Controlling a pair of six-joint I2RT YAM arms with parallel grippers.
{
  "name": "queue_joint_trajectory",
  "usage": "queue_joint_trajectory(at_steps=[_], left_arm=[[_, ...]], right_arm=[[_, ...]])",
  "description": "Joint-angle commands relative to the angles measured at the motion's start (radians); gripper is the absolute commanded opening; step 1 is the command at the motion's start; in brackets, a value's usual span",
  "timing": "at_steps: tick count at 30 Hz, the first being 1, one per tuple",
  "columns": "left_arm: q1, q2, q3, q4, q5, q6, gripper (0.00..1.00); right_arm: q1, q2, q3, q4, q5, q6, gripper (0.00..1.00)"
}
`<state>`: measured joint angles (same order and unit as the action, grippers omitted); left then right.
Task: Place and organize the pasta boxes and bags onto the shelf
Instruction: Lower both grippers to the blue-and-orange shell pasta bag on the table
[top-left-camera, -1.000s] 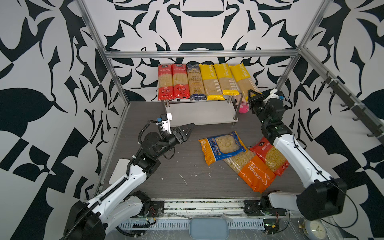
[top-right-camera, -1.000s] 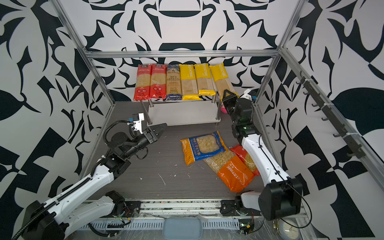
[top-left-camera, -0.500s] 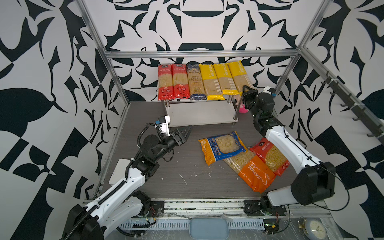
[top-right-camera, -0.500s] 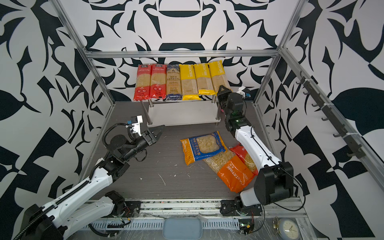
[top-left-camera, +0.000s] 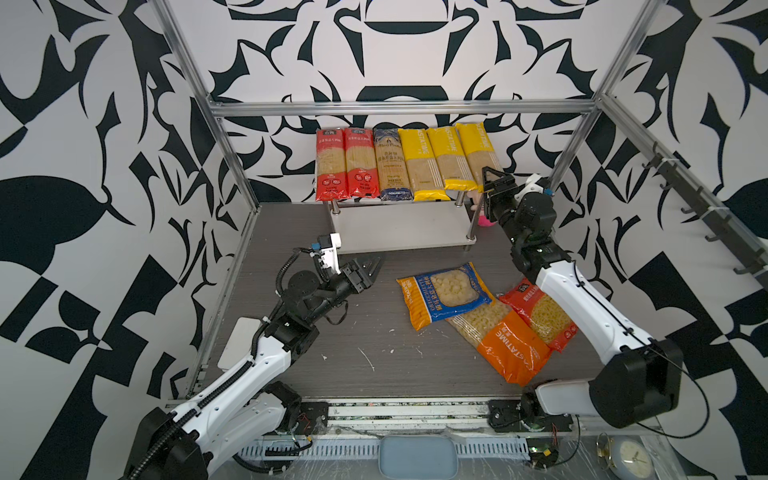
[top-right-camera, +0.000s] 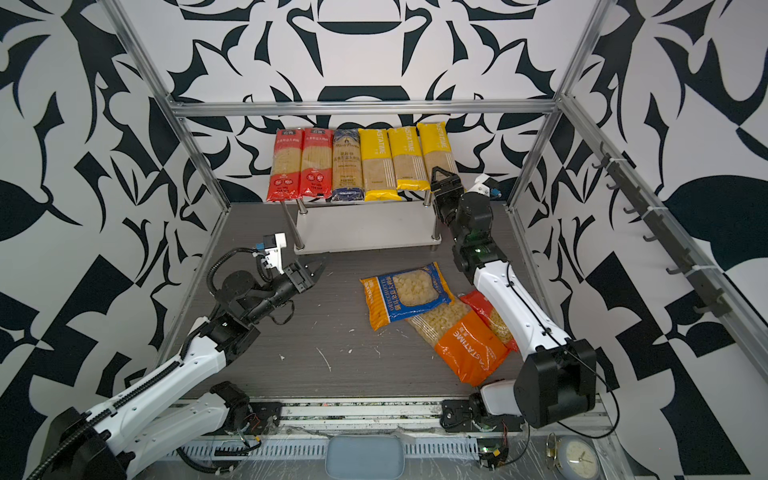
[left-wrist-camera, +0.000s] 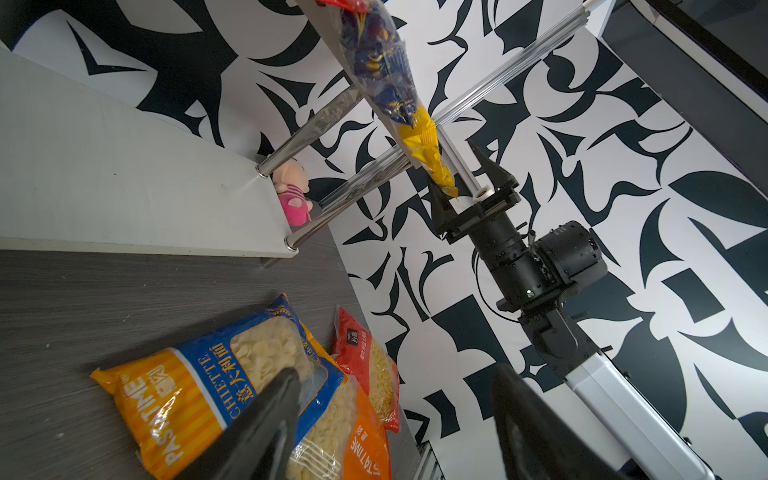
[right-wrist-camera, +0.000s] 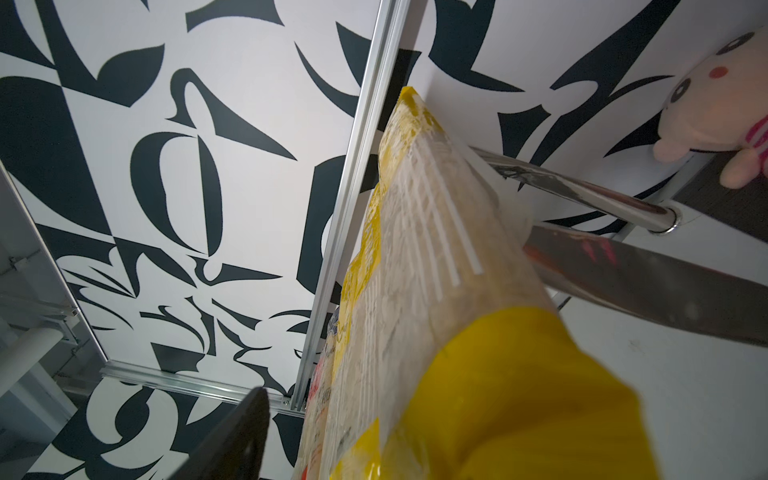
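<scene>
White shells (top-left-camera: 232, 386), black joints (top-left-camera: 636, 382), looped black cable (top-left-camera: 286, 266); pointed black left tool (top-left-camera: 375, 268); perhaps a green wrist light (left-wrist-camera: 529, 293)

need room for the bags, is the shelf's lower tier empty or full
Empty: the lower tier shows bare white board in both top views; all six spaghetti packs lie on the upper tier.

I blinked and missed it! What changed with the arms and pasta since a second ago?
The right gripper swung the tilted yellow spaghetti pack left, beside the other yellow packs on the shelf, then opened and let go. The left gripper and the three short-pasta bags stayed put.
</scene>
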<state>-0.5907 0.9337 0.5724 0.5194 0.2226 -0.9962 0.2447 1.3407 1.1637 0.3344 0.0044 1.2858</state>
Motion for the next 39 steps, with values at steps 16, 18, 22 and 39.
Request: queue_joint_trajectory(at_steps=[16,18,22,39], left_arm=[[-0.021,0.055,-0.040,0.028,0.001,0.017,0.76],[-0.029,0.069,-0.039,0.014,0.001,0.031,0.76],[-0.063,0.116,-0.034,-0.058,-0.021,0.091,0.76],[-0.206,0.576,0.188,-0.364,-0.053,0.372,0.80]], right_arm=[[0.010,-0.309,-0.197,-0.112,-0.147,-0.112,0.86],[0.011,-0.336,-0.212,-0.156,-0.156,-0.126,0.85],[0.071,-0.380,-0.281,-0.313,-0.164,-0.158,0.75],[0.212,-0.475,-0.703,-0.542,0.117,-0.106,0.58]])
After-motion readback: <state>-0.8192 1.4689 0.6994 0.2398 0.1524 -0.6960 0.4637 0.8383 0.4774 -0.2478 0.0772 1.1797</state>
